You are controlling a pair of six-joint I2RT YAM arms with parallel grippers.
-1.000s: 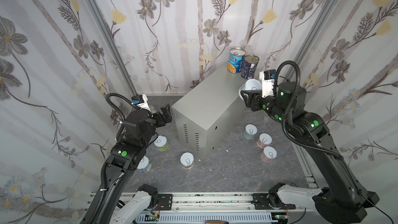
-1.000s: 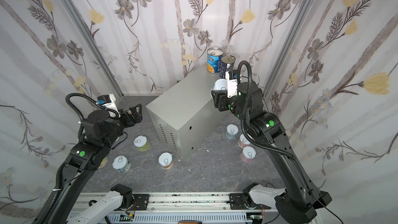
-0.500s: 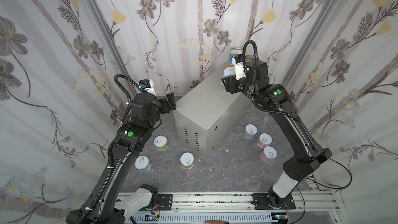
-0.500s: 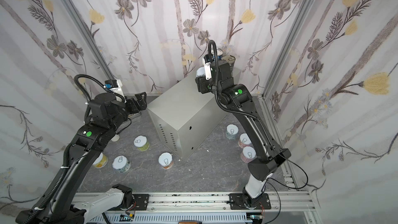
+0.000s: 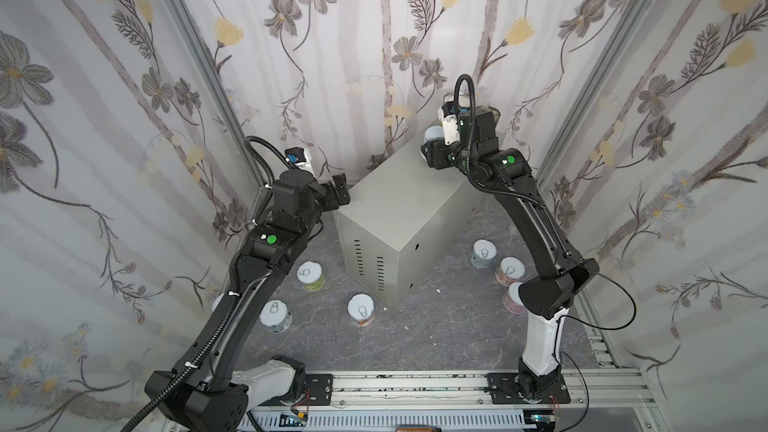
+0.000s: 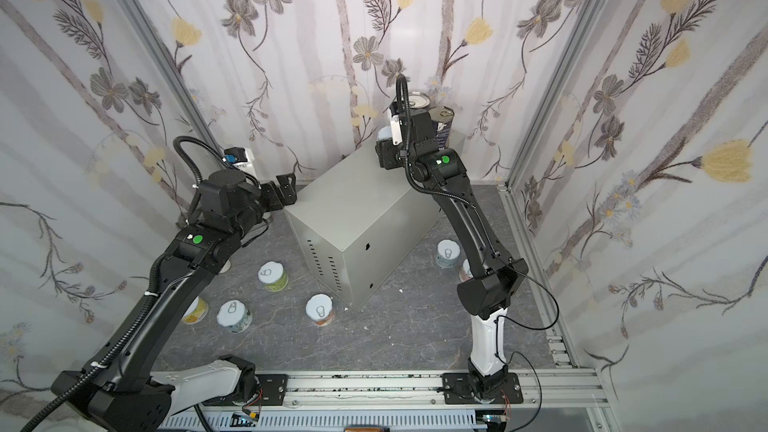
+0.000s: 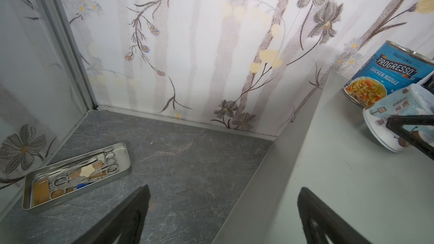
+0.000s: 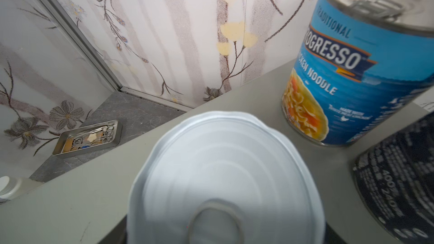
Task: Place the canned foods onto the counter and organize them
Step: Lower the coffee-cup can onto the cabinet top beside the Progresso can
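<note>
The counter (image 5: 399,209) is a grey metal box standing on the floor. At its far end stand a blue Progresso can (image 8: 366,71) and a dark navy tin (image 8: 399,184). My right gripper (image 5: 430,147) is shut on a short can with a pale lid (image 8: 225,174). It holds the can tilted low over the counter top, beside the Progresso can (image 7: 385,73). My left gripper (image 7: 223,191) hangs open and empty over the counter's left edge (image 5: 338,191). Several short cans stand on the floor, among them one to the left (image 5: 310,276) and one to the right (image 5: 484,253).
A shallow metal tray (image 7: 77,174) of instruments lies in the far left floor corner. A white bottle (image 8: 9,186) stands by the counter's left side. Floral walls close in on three sides, and a rail (image 5: 415,384) runs along the front.
My right arm has carried the short can from the counter's right side to its far end, beside the tall tins. My left arm has moved toward the counter's left edge.
</note>
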